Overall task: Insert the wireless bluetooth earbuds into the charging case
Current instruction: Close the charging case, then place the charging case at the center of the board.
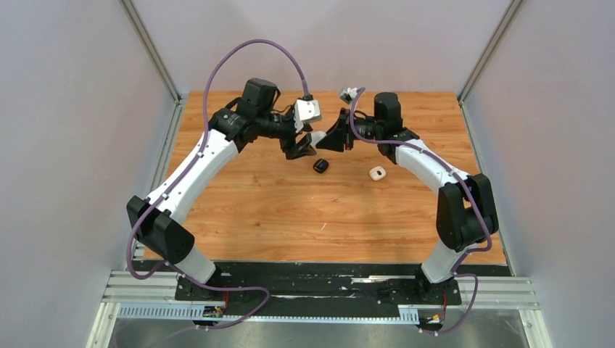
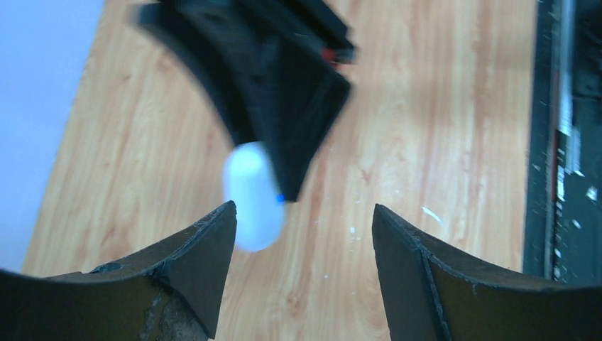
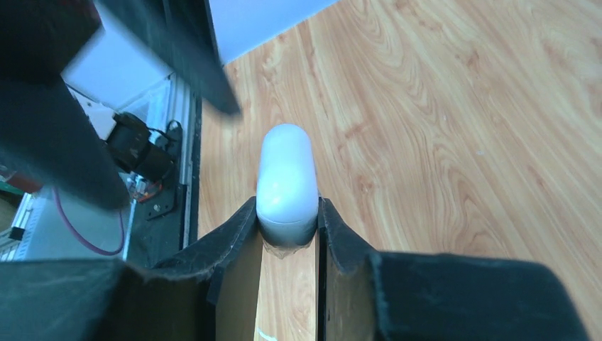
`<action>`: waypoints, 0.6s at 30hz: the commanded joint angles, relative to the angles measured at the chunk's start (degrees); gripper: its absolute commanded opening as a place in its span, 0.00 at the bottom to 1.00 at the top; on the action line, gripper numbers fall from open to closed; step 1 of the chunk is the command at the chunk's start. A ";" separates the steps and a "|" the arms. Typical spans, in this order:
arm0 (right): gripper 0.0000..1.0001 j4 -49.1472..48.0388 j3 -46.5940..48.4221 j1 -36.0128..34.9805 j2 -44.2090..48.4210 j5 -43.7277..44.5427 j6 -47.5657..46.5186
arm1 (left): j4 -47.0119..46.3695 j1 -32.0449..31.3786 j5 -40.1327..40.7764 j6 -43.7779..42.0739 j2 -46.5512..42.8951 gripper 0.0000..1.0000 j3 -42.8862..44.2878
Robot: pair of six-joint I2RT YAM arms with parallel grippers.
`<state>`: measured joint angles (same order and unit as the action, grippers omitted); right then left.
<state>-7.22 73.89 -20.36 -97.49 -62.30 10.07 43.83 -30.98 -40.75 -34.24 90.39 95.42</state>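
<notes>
Charging case (image 3: 287,177), white, smooth and pill-shaped, sits pinched between the two black fingers of the right gripper (image 3: 287,206). The fingers press against its lower sides, and its rounded end sticks out past their tips. In the top view this charging case (image 1: 318,136) hangs over the far middle of the light wooden tabletop (image 1: 275,210), between the two grippers, which point at each other.

The left gripper (image 2: 304,217) has its fingers spread wide with nothing between them. In its wrist view the charging case (image 2: 252,195) appears blurred just ahead of one fingertip (image 2: 213,234); whether they touch cannot be told.

On the wood just nearer than the grippers lies a small black rounded object (image 1: 321,166). Further towards the right arm, apart from it, lies a small white object (image 1: 377,173). Both are too small to tell whether they are cases or earbuds.
</notes>
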 commanded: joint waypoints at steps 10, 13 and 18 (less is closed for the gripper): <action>0.00 17.93 -10.65 6.65 -6.31 6.63 -5.71 | -16.09 8.47 17.76 26.05 -4.82 0.86 -6.05; 0.01 21.80 -9.34 6.80 -9.03 8.83 -7.82 | -14.83 8.94 17.69 30.32 -3.97 0.86 -8.31; 0.23 22.43 -8.67 6.96 -11.28 12.40 -7.64 | -14.62 10.43 16.87 35.82 -2.69 0.86 -12.81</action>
<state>13.41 62.94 -13.23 -107.85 -53.01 3.92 28.64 -21.85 -24.36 -5.82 86.15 84.71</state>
